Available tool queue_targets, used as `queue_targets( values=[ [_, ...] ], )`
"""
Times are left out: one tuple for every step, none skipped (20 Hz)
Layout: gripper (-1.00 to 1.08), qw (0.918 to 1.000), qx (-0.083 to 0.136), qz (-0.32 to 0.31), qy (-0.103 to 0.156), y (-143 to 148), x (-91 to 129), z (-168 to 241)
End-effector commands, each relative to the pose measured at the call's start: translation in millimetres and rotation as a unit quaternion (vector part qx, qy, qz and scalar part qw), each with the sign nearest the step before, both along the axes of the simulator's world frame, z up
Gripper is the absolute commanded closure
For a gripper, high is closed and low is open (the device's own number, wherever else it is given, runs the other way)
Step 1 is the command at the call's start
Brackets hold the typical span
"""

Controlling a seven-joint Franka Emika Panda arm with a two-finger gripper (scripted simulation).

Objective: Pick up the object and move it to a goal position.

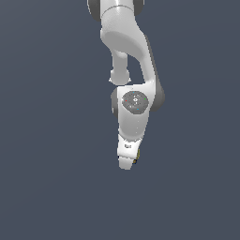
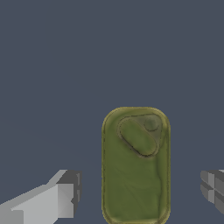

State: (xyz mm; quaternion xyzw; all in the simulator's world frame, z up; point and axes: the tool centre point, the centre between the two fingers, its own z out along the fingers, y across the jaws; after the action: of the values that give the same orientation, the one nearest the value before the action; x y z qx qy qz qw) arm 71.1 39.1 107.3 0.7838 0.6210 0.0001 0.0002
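The tin [image 2: 135, 166] lies flat with its olive-green top turned up to the wrist camera — a rounded rectangle with a yellowish rim and an oval pull-tab pressed into one end of the lid. It rests on the plain slate-grey counter [image 2: 65, 65]. On either side of the tin stands a finger of the claw [image 2: 140, 192]: one pale grey finger [image 2: 52, 201] is clear of one long edge of the tin, and the other finger [image 2: 213, 190], darker and ribbed, is clear of the opposite long edge. The fingers are spread apart with the tin between them, neither one touching it, a strip of bare counter showing at each side.

In the exterior view the white arm [image 1: 129, 47] reaches steeply down, and the claw [image 1: 127, 161] hides nearly all of the tin — only a sliver of yellow-olive [image 1: 136, 159] shows, on the exterior view's right of the claw's tip
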Motion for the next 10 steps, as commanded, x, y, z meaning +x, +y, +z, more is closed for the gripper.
queue_targets(
  values=[
    [-0.92,1.0000,0.000,0.000,0.000,0,0,-5],
    [-0.92,1.0000,0.000,0.000,0.000,0,0,-9],
    [-0.92,1.0000,0.000,0.001,0.000,0,-1,-14],
    [-0.92,1.0000,0.000,0.001,0.000,0,-1,-19],
    [-0.92,1.0000,0.000,0.002,0.000,0,-1,-25],
    [-0.92,1.0000,0.000,0.002,0.000,0,-1,-31],
    [-0.92,1.0000,0.000,0.002,0.000,0,-1,-36],
    [-0.92,1.0000,0.000,0.002,0.000,0,-1,-41],
    [-0.92,1.0000,0.000,0.002,0.000,0,-1,-44],
    [-0.92,1.0000,0.000,0.003,0.000,0,-1,-47]
  ],
)
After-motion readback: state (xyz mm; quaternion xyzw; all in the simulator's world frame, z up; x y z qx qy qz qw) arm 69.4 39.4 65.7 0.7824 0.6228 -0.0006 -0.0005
